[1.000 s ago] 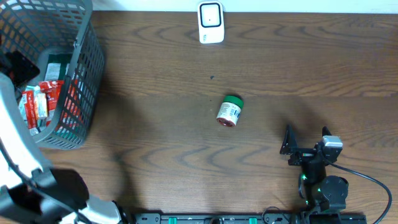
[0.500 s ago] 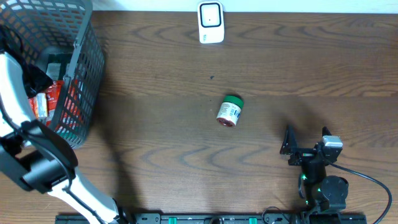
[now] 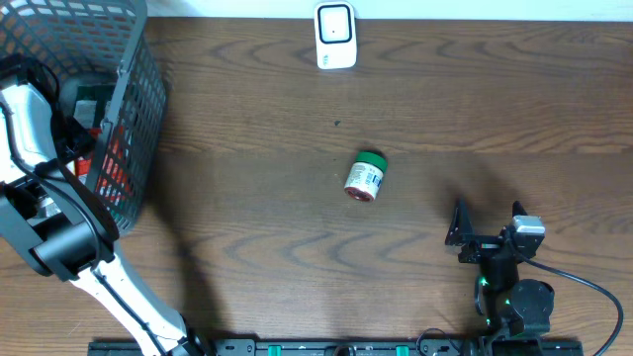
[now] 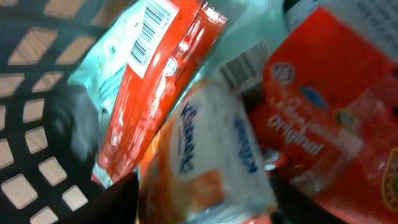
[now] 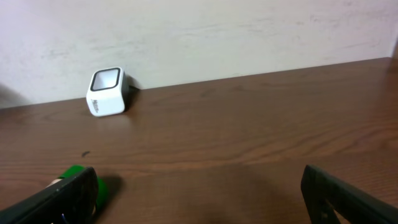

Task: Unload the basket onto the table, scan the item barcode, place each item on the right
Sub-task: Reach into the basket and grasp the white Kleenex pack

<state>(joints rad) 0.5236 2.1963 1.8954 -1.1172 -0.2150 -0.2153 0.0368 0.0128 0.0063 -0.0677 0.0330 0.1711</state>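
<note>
Overhead: the left arm (image 3: pixel 28 114) reaches into the grey basket (image 3: pixel 138 109) at the worktop's (image 3: pixel 247 247) far left corner. The scanner (image 3: pixel 335 36) stands at the far edge, and a green-lidded jar (image 3: pixel 365 178) lies mid-worktop. The right gripper (image 3: pixel 487 222) is spread near the front edge.

Left wrist: the left gripper (image 4: pixel 205 208) straddles a white-orange tissue pack (image 4: pixel 211 143) among red packets (image 4: pixel 161 68). Whether it is pinching the pack, I cannot tell.

Right wrist: its fingers (image 5: pixel 56 199) stand wide apart.

Counted on the table: one grey mesh basket (image 3: pixel 138 89), one white scanner (image 3: pixel 335 37), one green-capped jar (image 3: pixel 365 178). Counted inside the basket, up close: at least four packets, namely one red-and-white packet (image 4: pixel 155 81), one pale blue-and-white packet, one white-and-orange pack (image 4: pixel 211 149), one red "Original" packet (image 4: pixel 311 118). Also two arms: left arm (image 3: pixel 25 119), right arm (image 3: pixel 514 297).
</note>
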